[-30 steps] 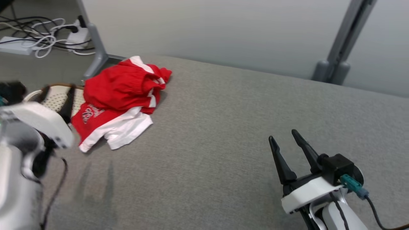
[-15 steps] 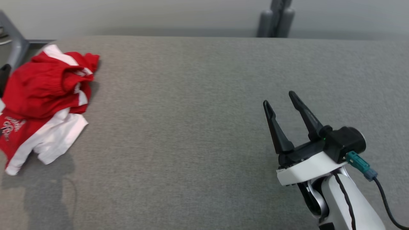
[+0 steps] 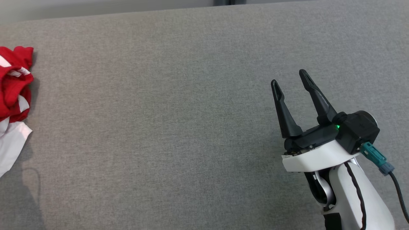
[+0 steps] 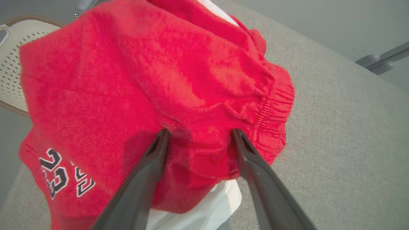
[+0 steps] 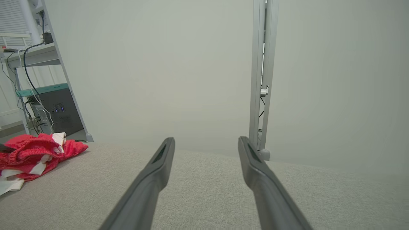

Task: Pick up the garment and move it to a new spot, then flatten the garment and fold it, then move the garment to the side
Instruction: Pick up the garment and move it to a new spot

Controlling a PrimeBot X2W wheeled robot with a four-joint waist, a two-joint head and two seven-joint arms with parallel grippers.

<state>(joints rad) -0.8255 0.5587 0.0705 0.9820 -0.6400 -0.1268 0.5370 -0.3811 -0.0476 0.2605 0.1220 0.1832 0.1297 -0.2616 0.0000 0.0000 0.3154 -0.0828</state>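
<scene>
Looking down on the flat grey woven cloth surface [image 3: 166, 134], we find the crumpled red and white knit garment [image 3: 12, 83] bunched at its left edge, a white panel spilling toward the near side. Our left gripper [image 4: 198, 132] has its two dark fingers spread wide, tips against a gathered red fold of the garment. Whether they press into the cloth or merely brush it we cannot quite tell. Black and white numerals [image 4: 59, 179] show on the garment's near left part. Our right gripper [image 3: 289, 78] hovers well apart on the right, jaws wide and empty, above bare surface. Beyond the far edge rises a pale metal post [image 5: 262, 80].
</scene>
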